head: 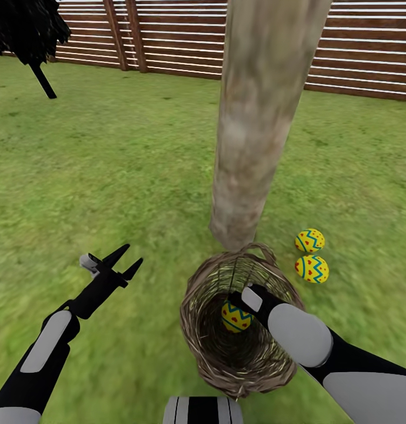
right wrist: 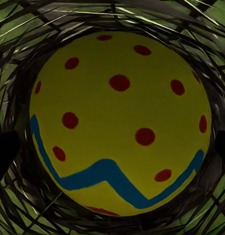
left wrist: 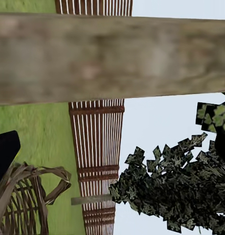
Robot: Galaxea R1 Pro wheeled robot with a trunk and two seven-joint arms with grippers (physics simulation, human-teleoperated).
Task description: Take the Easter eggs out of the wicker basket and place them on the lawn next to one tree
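On the mottled green lawn [head: 109,176] of the fenced garden, my right claw [head: 233,301] reaches down inside the small round brown-grey wicker basket [head: 197,330], which sits on the grass at the foot of the thick grey-beige tree trunk [head: 256,118]. One yellow Easter egg with a blue-green zigzag band and red dots [head: 235,318] lies in the bottom of the basket, right at my right claw's tip. From the right wrist camera that egg [right wrist: 120,122] is very close, with woven wicker [right wrist: 112,14] all around it and a dark fingertip [right wrist: 5,152] at either side. The tips stand wide, one on each flank of the egg, but I cannot tell whether they are pressing on it.

Two more yellow zigzag eggs [head: 310,254] rest on the grass just to the right of the trunk's base, one just beside the other, outside the basket.

My left claw [head: 125,262] hangs over bare grass to the left of the basket, its two black fingers spread apart and holding nothing. Its wrist camera catches the trunk [left wrist: 112,58], the basket's rim and loop handle [left wrist: 44,178], the brown horizontal-slat fence [left wrist: 98,147] and dark green foliage [left wrist: 176,191].
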